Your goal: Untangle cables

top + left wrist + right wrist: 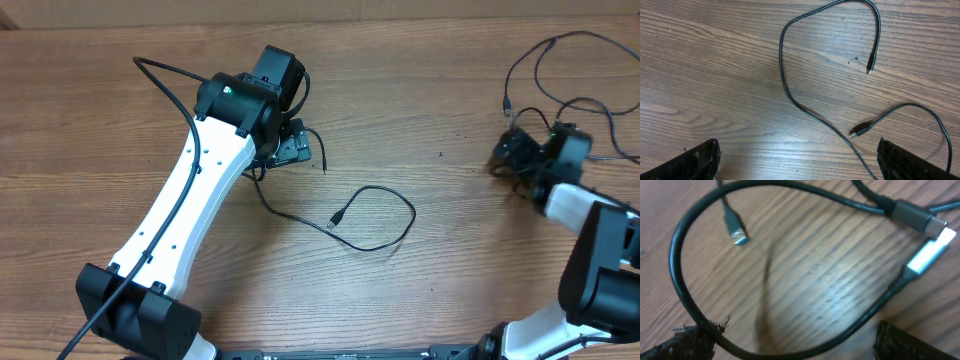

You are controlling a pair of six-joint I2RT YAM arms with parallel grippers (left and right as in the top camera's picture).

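One thin black cable [385, 240] lies loose on the table's middle, curving in an open loop to a small plug [336, 218]. My left gripper [292, 147] is open above its other part. In the left wrist view the cable [790, 95] runs between the fingers [797, 162], close to the right one, with two plugs [870, 69] [858, 132] beyond. More thin cables [545, 70] lie looped at the far right. My right gripper [510, 155] is open low over them. In the right wrist view a cable loop [680, 275] crosses between the fingers [795, 347], with a USB plug [738, 235] and silver connectors [927, 255] nearby.
The table [450, 290] is brown wood grain. A thicker black arm cable [170, 90] arcs over the left arm's white link [190, 200]. The right arm's white and black links [600, 240] stand at the right edge.
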